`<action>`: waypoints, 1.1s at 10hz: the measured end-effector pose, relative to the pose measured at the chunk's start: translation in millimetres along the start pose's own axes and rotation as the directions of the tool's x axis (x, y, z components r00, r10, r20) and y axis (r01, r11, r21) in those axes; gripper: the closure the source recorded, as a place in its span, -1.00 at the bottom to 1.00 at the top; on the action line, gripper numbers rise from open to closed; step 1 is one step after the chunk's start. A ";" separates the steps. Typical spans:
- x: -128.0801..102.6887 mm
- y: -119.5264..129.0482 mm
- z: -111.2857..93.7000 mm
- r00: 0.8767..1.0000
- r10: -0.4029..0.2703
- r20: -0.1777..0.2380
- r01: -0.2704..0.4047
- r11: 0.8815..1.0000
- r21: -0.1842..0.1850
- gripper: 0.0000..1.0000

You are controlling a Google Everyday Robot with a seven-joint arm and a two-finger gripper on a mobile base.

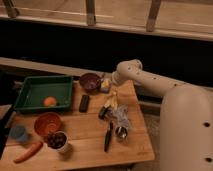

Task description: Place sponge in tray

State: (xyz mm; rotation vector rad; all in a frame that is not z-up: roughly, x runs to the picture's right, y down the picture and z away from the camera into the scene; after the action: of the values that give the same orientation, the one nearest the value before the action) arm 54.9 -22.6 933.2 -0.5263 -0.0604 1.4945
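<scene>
The green tray (35, 86) lies at the table's back left with an orange fruit (49, 101) in it. A pale blue-grey soft piece that looks like a plastic bag lies on the table right of the middle, among other small items. My white arm reaches in from the right, and its gripper (106, 86) hangs just right of the purple bowl (90, 81), behind the bag and apart from the tray. I cannot tell whether it holds anything.
A black bar (84, 103) lies beside the tray. A yellow item (111, 101), a black utensil (107, 136) and a small metal cup (121, 132) crowd the bag. An orange bowl (47, 123), a cup of dark bits (57, 140), a carrot (27, 151) and a blue cup (20, 132) sit front left.
</scene>
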 end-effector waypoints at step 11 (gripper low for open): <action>-17.0 -2.2 64.5 0.997 0.072 -0.010 -0.072 0.996 -0.044 -0.31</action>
State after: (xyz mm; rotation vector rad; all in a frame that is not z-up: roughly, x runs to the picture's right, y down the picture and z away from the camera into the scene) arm 32.4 -19.8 995.9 -0.5754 -0.0693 1.5640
